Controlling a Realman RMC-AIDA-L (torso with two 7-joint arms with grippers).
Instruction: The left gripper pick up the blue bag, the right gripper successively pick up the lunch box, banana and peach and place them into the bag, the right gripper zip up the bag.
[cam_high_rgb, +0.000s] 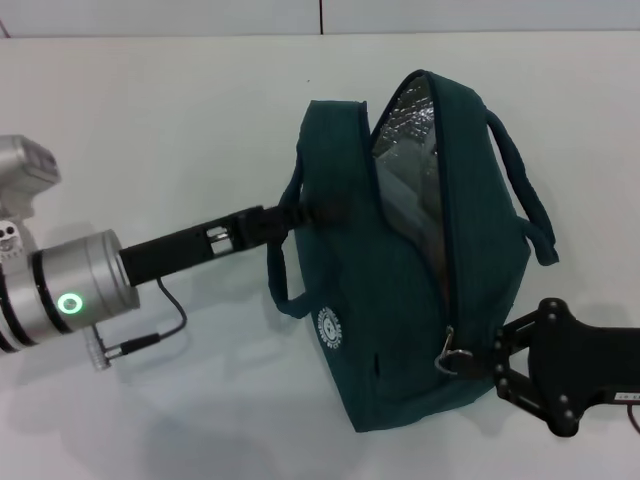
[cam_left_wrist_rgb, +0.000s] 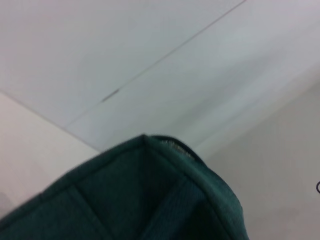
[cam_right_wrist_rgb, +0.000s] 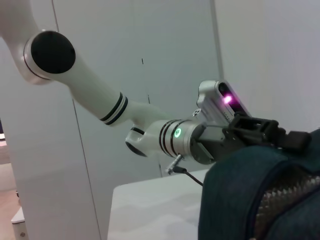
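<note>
Right gripper (cam_high_rgb: 497, 362) sits low in the head view, its jaws drawn in at the ring zip pull (cam_high_rgb: 452, 356) hanging from the near end of the blue bag (cam_high_rgb: 410, 280); whether they actually pinch the ring I cannot tell, though the fingertips are in front of the fabric, at the ring. From those jaws the zip track (cam_high_rgb: 440, 230) runs straight away, up the bag's long axis toward the far end, where the mouth gapes and silver foil lining (cam_high_rgb: 410, 140) shows. So the pull has to travel away from the robot, by my reading. Over on the other side, the left gripper (cam_high_rgb: 300, 215) reaches in level and is at the near handle (cam_high_rgb: 285, 250) on the bag's flank, jaws opening at the strap, letting go. Dark teal fabric, small round white logo (cam_high_rgb: 331, 329) low on the side, far handle (cam_high_rgb: 525, 190) drooping free. Bag stands on the white table (cam_high_rgb: 150, 120), roughly upright. Lunch box, banana and peach are nowhere in view, likely already inside
</note>
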